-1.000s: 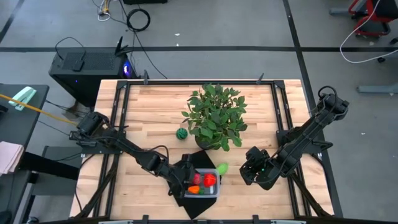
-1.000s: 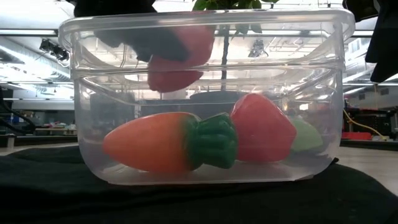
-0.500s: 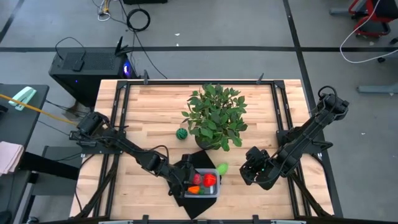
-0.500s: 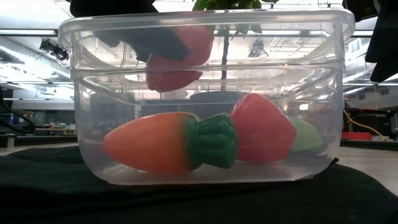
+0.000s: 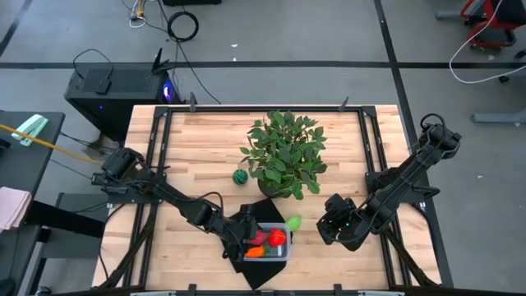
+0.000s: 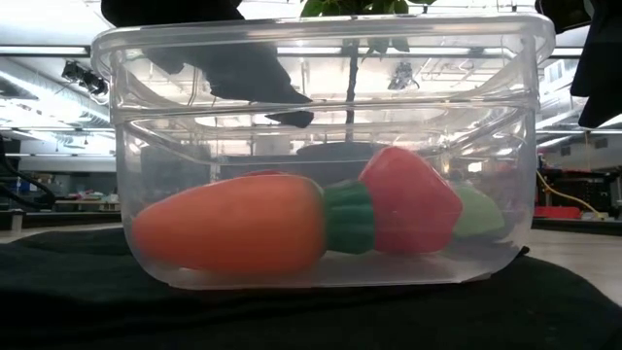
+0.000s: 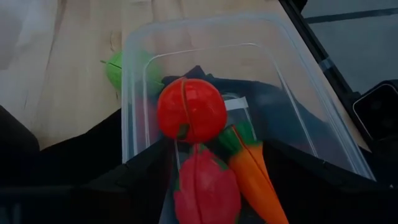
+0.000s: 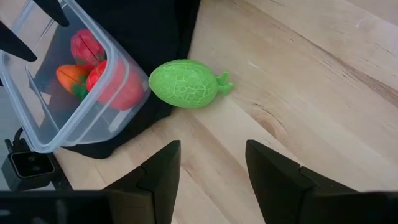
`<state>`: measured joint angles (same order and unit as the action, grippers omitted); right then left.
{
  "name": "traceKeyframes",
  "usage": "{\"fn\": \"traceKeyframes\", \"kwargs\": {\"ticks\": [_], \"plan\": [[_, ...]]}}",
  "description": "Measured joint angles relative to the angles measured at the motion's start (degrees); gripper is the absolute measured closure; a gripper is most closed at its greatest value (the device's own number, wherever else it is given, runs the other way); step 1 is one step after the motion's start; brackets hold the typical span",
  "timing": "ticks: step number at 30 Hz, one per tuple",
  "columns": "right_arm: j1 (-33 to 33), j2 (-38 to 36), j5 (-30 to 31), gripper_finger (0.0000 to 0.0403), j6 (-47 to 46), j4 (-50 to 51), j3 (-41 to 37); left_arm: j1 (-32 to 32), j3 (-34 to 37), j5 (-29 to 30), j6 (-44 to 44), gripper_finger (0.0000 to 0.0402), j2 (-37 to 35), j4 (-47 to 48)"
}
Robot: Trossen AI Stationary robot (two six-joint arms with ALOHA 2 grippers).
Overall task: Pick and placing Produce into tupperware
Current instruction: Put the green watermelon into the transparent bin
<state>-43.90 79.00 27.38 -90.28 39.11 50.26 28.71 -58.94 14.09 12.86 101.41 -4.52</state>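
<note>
The tupperware [image 5: 272, 244] sits on the black mat [image 5: 256, 271], with the left gripper [image 5: 244, 234] hovering over its rim, fingers apart and empty. Inside, right under it, are a carrot [image 6: 228, 234] and two red pieces [image 7: 191, 110]. The right gripper [image 5: 331, 231] waits nearby, open, facing the light green piece [image 8: 184, 83] on the wood.

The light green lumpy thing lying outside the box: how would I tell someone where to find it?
Start at the big leafy potted plant in the middle of the wooden table. In front of it sits a clear plastic tub on a black mat. The light green piece lies on bare wood just beside the tub, the only pale green, net-patterned one.
</note>
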Motion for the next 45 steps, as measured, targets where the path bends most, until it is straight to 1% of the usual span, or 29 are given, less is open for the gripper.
{"fn": "traceKeyframes", "kwargs": {"ticks": [5, 12, 15, 23, 26, 33, 37, 41, 45], "plan": [[0.02, 0.0, 0.0, 0.0216, 0.0, 0.02, 0.02, -0.02, 0.0, 0.15, 0.0, 0.0143, 0.0, -0.01], [0.0, 0.0, 0.0, 0.0216, 0.02, 0.02, 0.02, -0.28, 0.0, 0.45, -0.01, 0.0164, -0.09, -0.61], [-0.04, 0.0, 0.0, 0.0216, 0.02, -0.01, 0.02, -1.25, 0.04, 0.75, 1.69, 0.0169, -1.47, -0.27], [-0.15, 0.0, 0.0, 0.0216, 0.02, 0.06, 0.02, -2.11, 0.03, 0.5, 1.49, 0.0174, -7.42, 0.81], [-0.15, 0.0, 0.0, 0.0216, 0.04, 0.07, 0.02, -1.91, 0.0, 0.48, 1.47, 0.0198, -8.85, 5.7], [-0.15, 0.0, 0.0, 0.0216, 0.04, 0.07, 0.02, -1.83, 0.02, 0.73, 0.96, 0.0276, -11.24, 19.68], [-0.15, 0.0, 0.0, 0.0216, 0.04, 0.04, 0.02, -2.22, 0.01, 1.19, 0.86, 0.0306, -12.95, 24.38], [-0.15, 0.02, 0.0, 0.0216, 0.03, -0.02, 0.02, -2.32, 0.02, 4.65, 0.85, 0.0328, -14.79, 30.74], [-0.15, 0.02, 0.0, 0.0216, 0.02, 0.04, 0.02, -2.65, 0.55, 8.63, 0.85, 0.0341, -17.2, 36.5]]}}
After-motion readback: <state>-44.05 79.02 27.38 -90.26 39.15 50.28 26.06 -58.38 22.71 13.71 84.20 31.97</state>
